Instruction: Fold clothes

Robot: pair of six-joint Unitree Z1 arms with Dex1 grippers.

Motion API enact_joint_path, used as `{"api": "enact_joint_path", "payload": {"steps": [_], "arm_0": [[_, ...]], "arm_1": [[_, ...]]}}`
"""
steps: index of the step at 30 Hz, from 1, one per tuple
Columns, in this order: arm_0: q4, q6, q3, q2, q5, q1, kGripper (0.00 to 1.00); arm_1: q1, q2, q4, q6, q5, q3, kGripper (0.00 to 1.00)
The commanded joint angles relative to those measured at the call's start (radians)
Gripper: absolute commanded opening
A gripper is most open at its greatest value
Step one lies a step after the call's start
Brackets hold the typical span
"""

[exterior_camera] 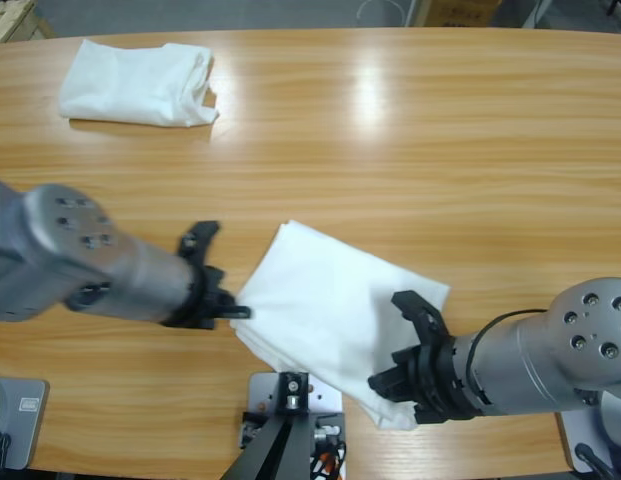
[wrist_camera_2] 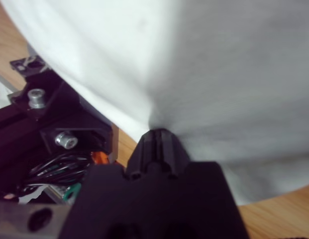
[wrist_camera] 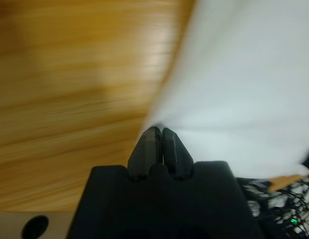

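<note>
Though pinched by both arms' jaws, T-shirt (exterior_camera: 335,310) flat.

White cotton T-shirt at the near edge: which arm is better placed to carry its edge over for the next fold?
Probably the left. Its pincer is shut on the white cotton T-shirt's outer corner, with bare wooden table around it. The right pincer grips the near edge beside the rig.

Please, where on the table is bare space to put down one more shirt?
The table is bare right of the folded T-shirt and across the far right. Crowded: the near middle, where the left gripper and right gripper pinch the spread T-shirt.
</note>
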Motion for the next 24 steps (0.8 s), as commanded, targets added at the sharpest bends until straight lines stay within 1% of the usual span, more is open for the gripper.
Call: {"api": "enact_joint_path", "payload": {"steps": [1,2,3,7,9,10,11,12,13,14,15,16,18,20,22,24], "arm_0": [[0.005,0.119,-0.074,-0.220,0.020,0.053,0.000],[0.004,0.121,-0.101,-0.217,0.019,0.043,0.000],[0.003,0.122,-0.126,-0.205,0.019,0.033,0.000],[-0.008,0.116,-0.170,-0.155,0.014,0.002,0.000],[-0.012,0.141,-0.175,-0.138,0.015,-0.016,0.000],[-0.011,0.188,-0.173,-0.126,0.017,-0.025,0.000],[-0.010,0.212,-0.162,-0.124,0.019,-0.028,0.000],[0.000,0.220,-0.140,-0.137,0.023,-0.028,0.000],[0.020,0.222,-0.120,-0.167,0.048,-0.028,0.170],[0.061,0.244,-0.115,-0.192,0.084,-0.028,0.676],[0.107,0.281,-0.115,-0.218,0.119,-0.028,0.949],[0.150,0.288,-0.117,-0.235,0.142,-0.028,0.988],[0.291,0.260,-0.131,-0.255,0.206,-0.028,0.991],[0.403,0.235,-0.139,-0.258,0.231,-0.028,0.991],[0.474,0.226,-0.143,-0.263,0.232,-0.028,0.991],[0.499,0.221,-0.134,-0.303,0.231,-0.028,0.991]], "arm_1": [[0.016,-0.155,0.432,-0.117,-0.109,-0.163,0.000],[0.016,-0.176,0.487,-0.132,-0.123,-0.211,0.000],[0.016,-0.179,0.507,-0.138,-0.125,-0.237,0.000],[0.017,-0.182,0.520,-0.153,-0.124,-0.268,0.000],[0.017,-0.210,0.553,-0.168,-0.167,-0.310,0.000],[0.017,-0.217,0.616,-0.173,-0.194,-0.357,0.368],[0.016,-0.204,0.711,-0.172,-0.230,-0.415,0.927],[0.017,-0.181,0.816,-0.170,-0.284,-0.478,1.000],[0.016,-0.162,0.870,-0.159,-0.318,-0.518,1.000],[0.015,-0.134,0.901,-0.126,-0.327,-0.546,1.000],[0.003,-0.090,0.934,-0.072,-0.329,-0.584,1.000],[-0.005,-0.053,0.949,-0.033,-0.329,-0.616,1.000],[-0.006,0.021,0.965,0.035,-0.319,-0.674,1.000],[-0.008,0.077,0.975,0.123,-0.302,-0.700,1.000],[-0.012,0.105,0.966,0.229,-0.289,-0.711,1.000],[-0.028,0.141,0.956,0.297,-0.271,-0.718,1.000]]}}
